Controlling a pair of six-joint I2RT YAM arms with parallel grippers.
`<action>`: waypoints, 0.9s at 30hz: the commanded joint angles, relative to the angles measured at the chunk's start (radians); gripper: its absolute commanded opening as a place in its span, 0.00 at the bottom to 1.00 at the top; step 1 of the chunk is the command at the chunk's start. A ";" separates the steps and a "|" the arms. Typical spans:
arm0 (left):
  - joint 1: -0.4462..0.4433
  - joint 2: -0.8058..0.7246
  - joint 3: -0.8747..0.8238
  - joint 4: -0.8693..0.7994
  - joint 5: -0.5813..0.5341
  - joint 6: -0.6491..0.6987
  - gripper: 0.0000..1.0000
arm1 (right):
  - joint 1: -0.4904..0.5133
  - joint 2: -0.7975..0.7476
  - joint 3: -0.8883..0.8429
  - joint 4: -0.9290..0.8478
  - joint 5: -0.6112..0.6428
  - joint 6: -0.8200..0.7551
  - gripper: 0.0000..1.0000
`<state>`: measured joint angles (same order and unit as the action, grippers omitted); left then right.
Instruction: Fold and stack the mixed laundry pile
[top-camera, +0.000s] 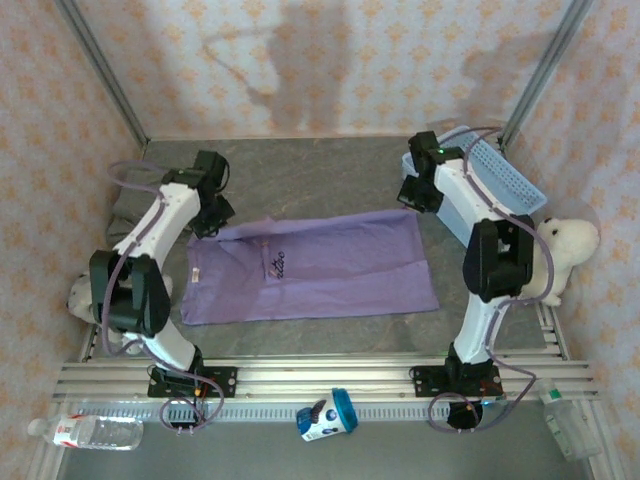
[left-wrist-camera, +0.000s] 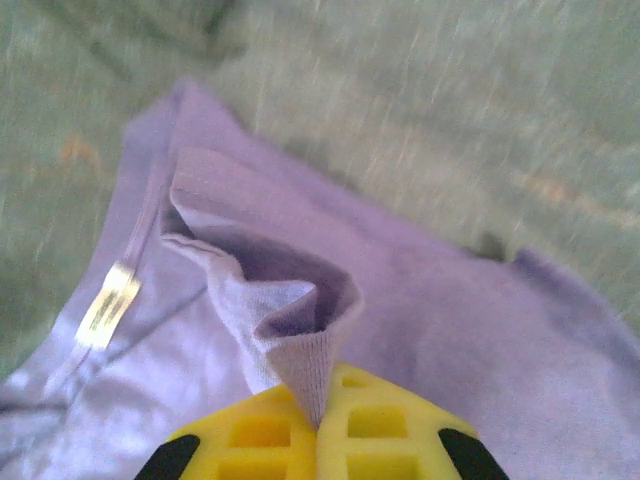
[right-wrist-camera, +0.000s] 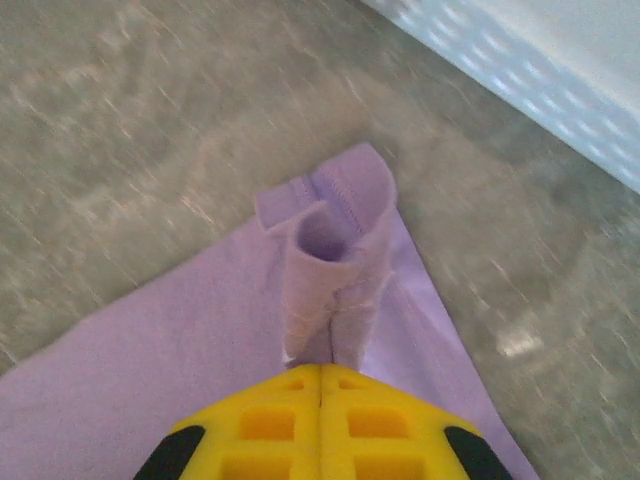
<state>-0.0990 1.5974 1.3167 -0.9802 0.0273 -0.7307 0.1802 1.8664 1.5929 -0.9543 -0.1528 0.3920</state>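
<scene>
Left gripper (left-wrist-camera: 318, 420): yellow fingers closed together, with a narrow ridge of lavender cloth pinched between the tips. The cloth belongs to the purple T-shirt (top-camera: 320, 265), and the pinched part rises off the surface as a curled, hemmed fold directly ahead of the fingertips. A pale yellow label (left-wrist-camera: 108, 300) lies to the left of that fold in the left wrist view. Right gripper (right-wrist-camera: 320, 372): fingers likewise closed, gripping a corner of the same shirt, which stands up as a small rolled tube just ahead of the tips, its stitched hem visible. From above, the two grippers sit at the shirt's two far corners. The rest of the garment lies spread flat on the grey table (top-camera: 320, 170), reaching from the grippers back toward the arm bases, dark chest print upward. Grey-olive garment (top-camera: 125, 210): bunched on the table outboard of the left gripper, beside that arm; whether it touches the shirt cannot be told, as the arm covers the gap. Light blue basket (top-camera: 505, 175): just outboard of the right gripper, its lattice wall ahead and to the right in the right wrist view. White plush toy (top-camera: 570, 245): nearer the bases than the basket, beside the right arm's elbow.
</scene>
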 joint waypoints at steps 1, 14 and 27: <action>-0.013 -0.099 -0.110 -0.040 -0.077 -0.079 0.17 | -0.001 -0.075 -0.092 -0.017 0.057 -0.010 0.10; -0.014 -0.022 -0.022 0.140 -0.076 -0.129 0.68 | 0.022 0.067 0.044 0.066 -0.071 0.017 0.34; -0.077 0.202 -0.089 0.206 -0.015 -0.099 0.67 | 0.083 0.195 -0.105 0.183 -0.124 0.144 0.33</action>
<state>-0.1787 1.7626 1.2545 -0.7788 0.0120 -0.8509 0.2775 2.0232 1.5024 -0.8127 -0.2787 0.4847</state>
